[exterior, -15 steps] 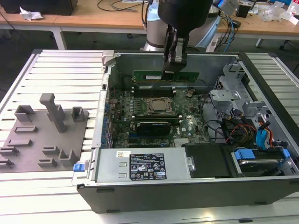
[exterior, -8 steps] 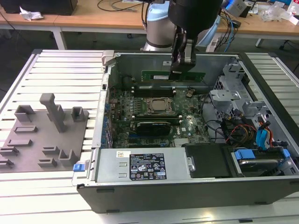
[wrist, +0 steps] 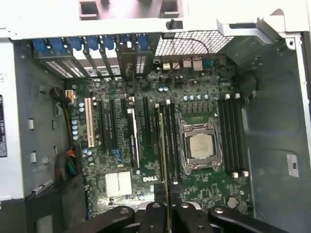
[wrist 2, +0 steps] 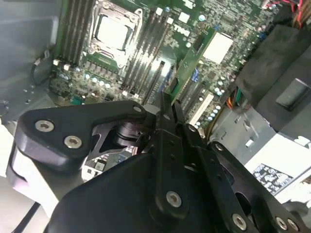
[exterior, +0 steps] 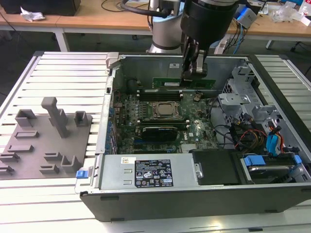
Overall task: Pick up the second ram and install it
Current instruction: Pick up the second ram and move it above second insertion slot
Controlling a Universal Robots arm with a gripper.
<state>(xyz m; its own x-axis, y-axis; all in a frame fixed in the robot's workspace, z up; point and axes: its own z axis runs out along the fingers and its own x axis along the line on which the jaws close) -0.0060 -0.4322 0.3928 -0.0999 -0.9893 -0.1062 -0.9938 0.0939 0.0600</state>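
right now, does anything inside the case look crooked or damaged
Nothing stands out. The gripper holds the second ram on edge, running in line with the memory slots beside the processor. No damage is visible.

We see a black sticker [exterior: 152, 174] full of tiny white print on the silver box [exterior: 112, 171] at the front of the computer. A short white word [wrist: 149, 179] sits on the green board [wrist: 197, 183]. A small white sticker [wrist: 291, 166] is on the grey wall [wrist: 272, 145]. The tiny print is too small for us to read.
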